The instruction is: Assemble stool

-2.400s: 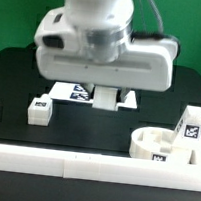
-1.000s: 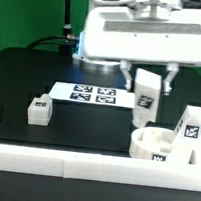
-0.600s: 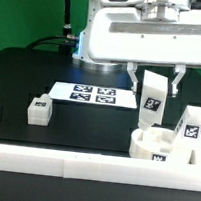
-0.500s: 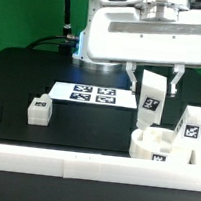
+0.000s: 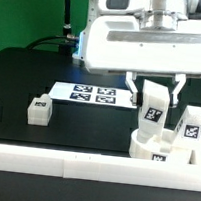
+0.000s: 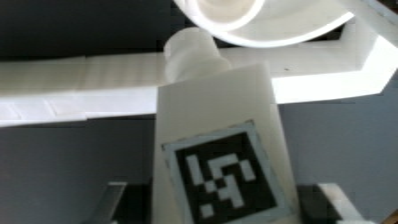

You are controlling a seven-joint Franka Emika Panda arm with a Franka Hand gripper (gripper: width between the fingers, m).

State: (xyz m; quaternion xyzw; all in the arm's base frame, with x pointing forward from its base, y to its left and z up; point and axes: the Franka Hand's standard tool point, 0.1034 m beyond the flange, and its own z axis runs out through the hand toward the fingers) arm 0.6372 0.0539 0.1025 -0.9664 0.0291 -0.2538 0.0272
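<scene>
White loose leg (image 5: 37, 109) near the table's (image 5: 21, 70) left edge, untouched; marker board (image 5: 89, 92) mid-table. Grips a second leg (image 5: 152, 119) in the gripper (image 5: 155, 99), jaws pressed on its sides. Has carried it rightward since a second ago; hangs now low over the seat (image 5: 142, 145) at the front right corner, beside a third leg (image 5: 193, 126) planted there. Points to insertion next.
</scene>
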